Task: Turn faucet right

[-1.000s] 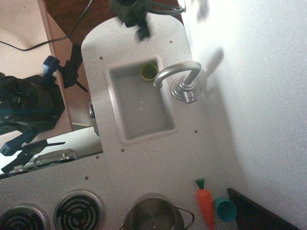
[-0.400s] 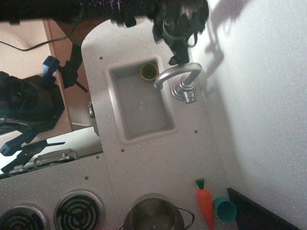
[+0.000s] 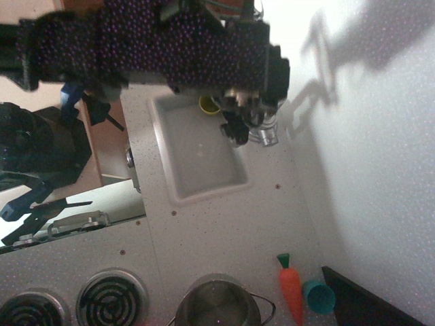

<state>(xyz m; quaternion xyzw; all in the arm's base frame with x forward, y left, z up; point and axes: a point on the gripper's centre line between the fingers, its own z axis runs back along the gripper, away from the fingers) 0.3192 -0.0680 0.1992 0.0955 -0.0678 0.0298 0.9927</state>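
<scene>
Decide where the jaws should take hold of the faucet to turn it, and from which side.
Probably the arched spout, not the base: the faucet is mostly hidden under the gripper, with only its base showing beside the sink. Come from above, jaws either side of the spout, so a sideways push swings it.

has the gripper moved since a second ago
Yes. The gripper has come down the picture from beyond the counter's far end to the faucet beside the sink.

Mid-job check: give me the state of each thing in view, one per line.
faucet: base visible, spout hidden behind the arm
gripper: down at the faucet, jaws unclear
sink: no water visible
green cup: in the sink's far corner, partly covered
steel pot: upright, no lid
carrot: lying flat
teal cup: on its side
</scene>
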